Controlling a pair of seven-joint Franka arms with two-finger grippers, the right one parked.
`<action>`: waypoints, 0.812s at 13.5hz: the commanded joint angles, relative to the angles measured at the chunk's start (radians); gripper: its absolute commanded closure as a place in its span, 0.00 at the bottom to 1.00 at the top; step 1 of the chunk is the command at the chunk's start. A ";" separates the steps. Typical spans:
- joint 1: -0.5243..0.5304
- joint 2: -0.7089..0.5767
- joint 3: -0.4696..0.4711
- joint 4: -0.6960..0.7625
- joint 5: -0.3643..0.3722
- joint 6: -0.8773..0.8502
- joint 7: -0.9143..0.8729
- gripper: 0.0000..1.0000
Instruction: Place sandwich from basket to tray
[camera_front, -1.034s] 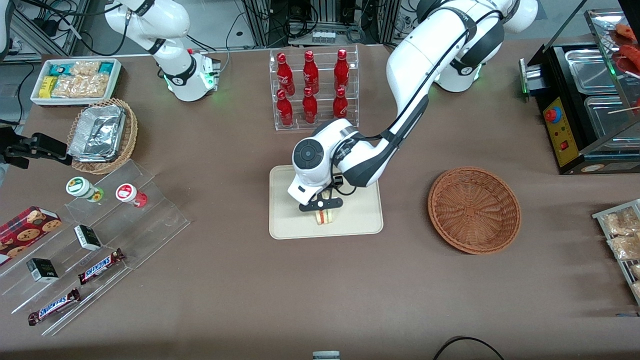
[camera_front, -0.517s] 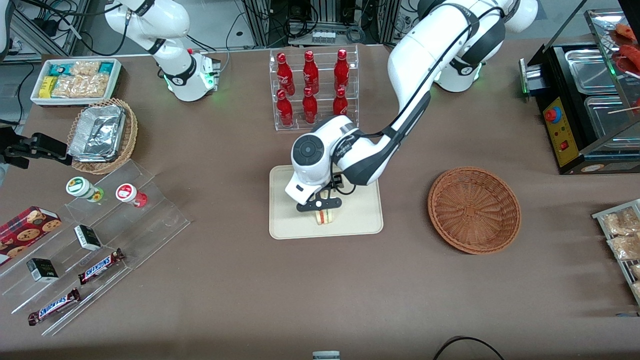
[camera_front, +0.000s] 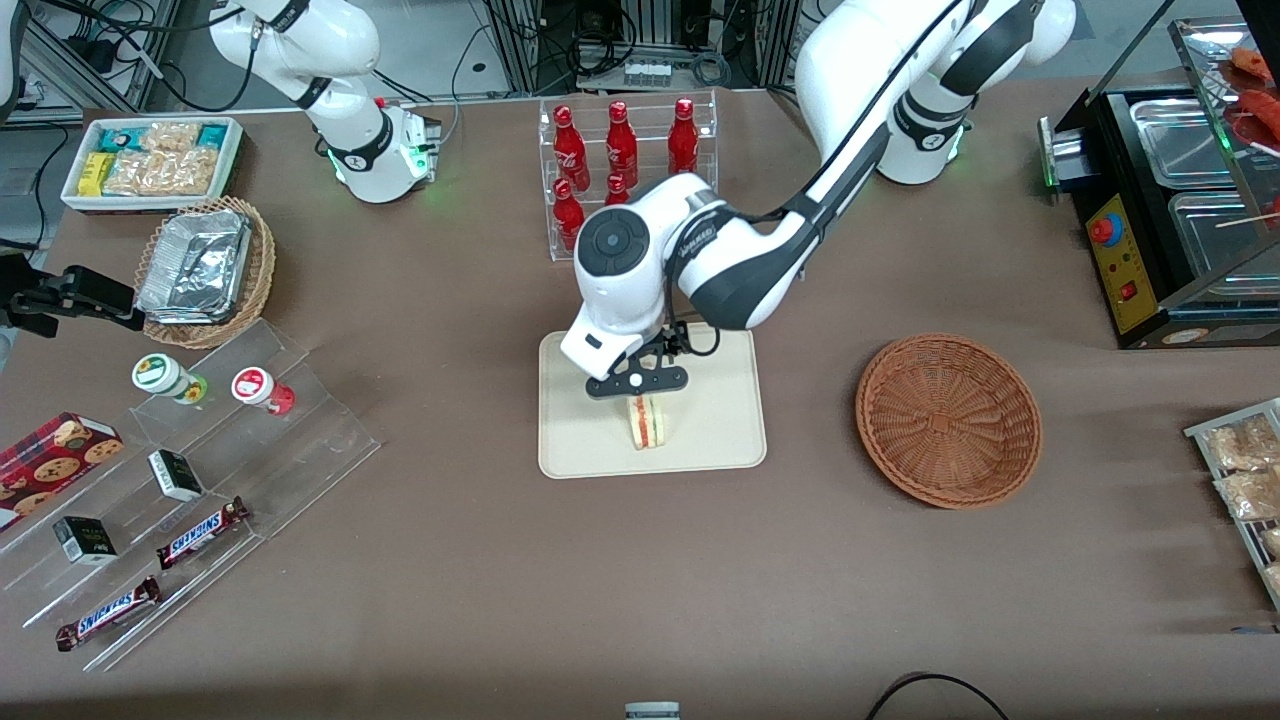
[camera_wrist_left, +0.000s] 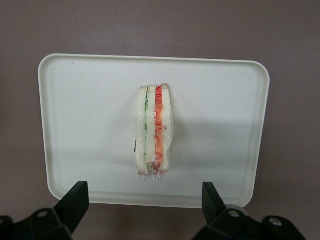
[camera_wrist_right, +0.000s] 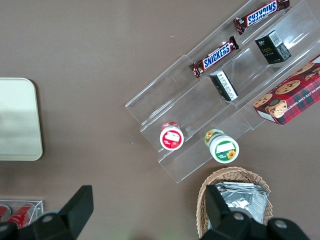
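The sandwich stands on its edge on the beige tray, its red, pink and green layers showing. In the left wrist view the sandwich sits near the middle of the tray. My left gripper hangs open and empty above the sandwich, clear of it; its black fingers stand wide apart. The reddish-brown wicker basket is empty, beside the tray toward the working arm's end of the table.
A clear rack of red bottles stands farther from the front camera than the tray. A tan basket with foil trays, a white snack bin and clear tiered shelves lie toward the parked arm's end.
My left gripper has risen from the sandwich, which stays on the tray. The arm's wrist has lifted and moved away from the front camera.
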 joint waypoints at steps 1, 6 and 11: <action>0.000 -0.028 0.011 -0.005 -0.001 -0.067 0.116 0.00; 0.096 -0.173 0.008 -0.086 -0.036 -0.184 0.146 0.00; 0.256 -0.270 0.003 -0.174 -0.060 -0.194 0.337 0.00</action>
